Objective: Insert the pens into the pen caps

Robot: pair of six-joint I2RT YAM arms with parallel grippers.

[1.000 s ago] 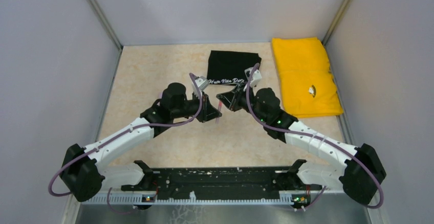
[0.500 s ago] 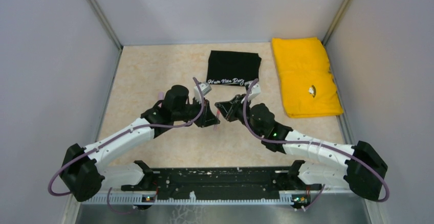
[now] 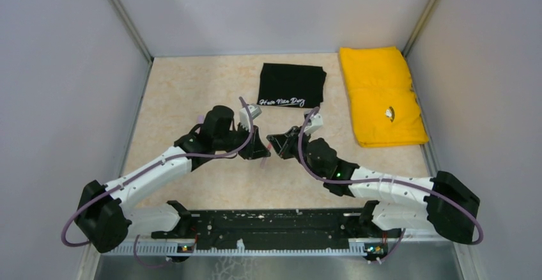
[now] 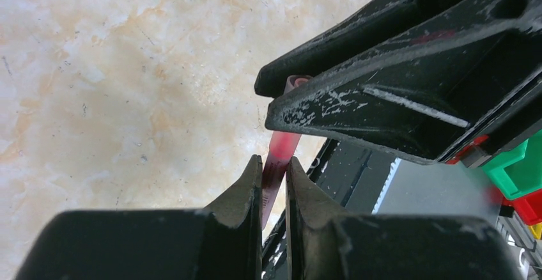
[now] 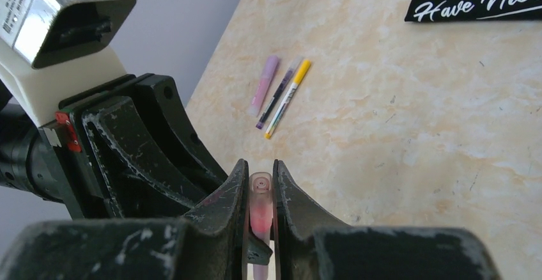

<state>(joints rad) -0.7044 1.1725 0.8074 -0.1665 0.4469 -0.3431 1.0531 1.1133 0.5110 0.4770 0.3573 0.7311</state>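
Observation:
My left gripper [image 4: 273,160] is shut on the reddish-pink pen [image 4: 280,152], seen in the left wrist view. My right gripper [image 5: 259,163] is shut on a translucent reddish pen cap [image 5: 260,197]. The two grippers meet tip to tip at mid table, left [image 3: 261,149] and right [image 3: 277,144], with the pen [image 3: 270,146] between them. The pen's far end runs in between the right fingers [image 4: 383,82]. A pale pink pen [image 5: 263,85], a thin dark purple-tipped pen [image 5: 276,98] and a thin white pen with a yellow cap [image 5: 289,98] lie side by side on the table beyond.
A folded black cloth with white lettering [image 3: 291,85] lies at the back centre. A folded yellow cloth [image 3: 381,94] lies at the back right. A black rail [image 3: 275,229] runs along the near edge. Grey walls close in both sides.
The right arm has moved a little nearer, bringing its gripper against the left gripper. The left gripper has shifted slightly nearer. Both stay shut.

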